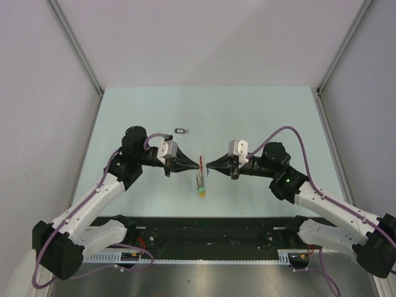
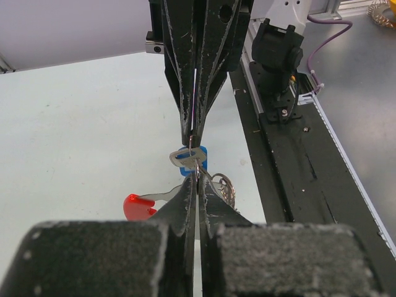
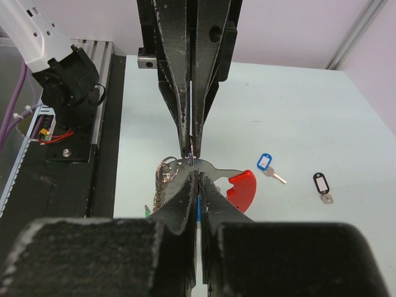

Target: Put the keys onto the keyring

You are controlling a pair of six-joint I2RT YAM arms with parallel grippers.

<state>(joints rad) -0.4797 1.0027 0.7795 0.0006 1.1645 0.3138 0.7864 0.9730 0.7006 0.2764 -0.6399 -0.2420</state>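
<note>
Closest to the lens in the left wrist view, the left gripper (image 2: 197, 180) has its black padded fingers pressed together on the keyring (image 2: 139, 206), a thin silver metal ring with a curved red band. The band juts toward the lower left of that frame, and the wire loops show just right of the tips. Pointing down from the top of the frame, the right gripper (image 2: 193, 137) is likewise closed. A blue-tagged key (image 2: 189, 158), small and silver with an oblong plastic tag, sits right at its tips; it looks pinched there, though the contact itself is hard to make out. The tip-to-tip pose looks deliberate: one arm steadies the ring so the other can work the key's hole onto the wire. In the top view the ring's cluster of tagged keys (image 1: 201, 184) trails toward the lower frame beneath the meeting point. On the pale green table (image 3: 309, 105), right of centre in the right wrist view, a second blue-tagged key (image 3: 267, 163) and a black-tagged key (image 3: 321, 183) lie apart, seemingly waiting their turn.
</note>
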